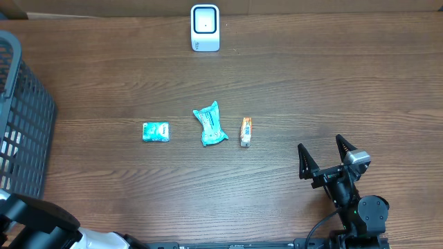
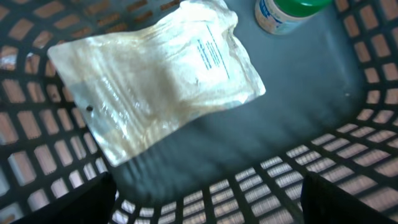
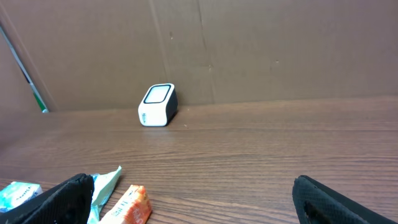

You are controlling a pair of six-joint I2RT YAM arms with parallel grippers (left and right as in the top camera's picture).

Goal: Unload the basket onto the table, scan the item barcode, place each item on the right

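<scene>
The clear crinkled plastic pouch [image 2: 155,81] lies free on the floor of the grey mesh basket [image 2: 311,87], just ahead of our left gripper [image 2: 205,208], whose fingers are spread wide and empty. Our right gripper [image 3: 196,208] is spread empty too, with the white box-shaped scanner [image 3: 157,104] well beyond its fingers.

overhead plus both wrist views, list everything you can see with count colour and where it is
scanner: 1, white with a pale, dark-rimmed window, far edge of the table, centre
basket: 1, dark grey, left edge of the table
pouch: 1, clear whitish, lying in the basket
bottle: 1, white with a green cap, in the basket beside the pouch, partly out of frame
small packet: 1, teal, left of the row at mid-table
crumpled wrapper: 1, teal, middle of the row
orange packet: 1, orange and white, right of the row
table: 1, brown wood
left gripper: 1, black, open, over the basket's inside
right gripper: 1, black, open, near right of the table, empty
</scene>
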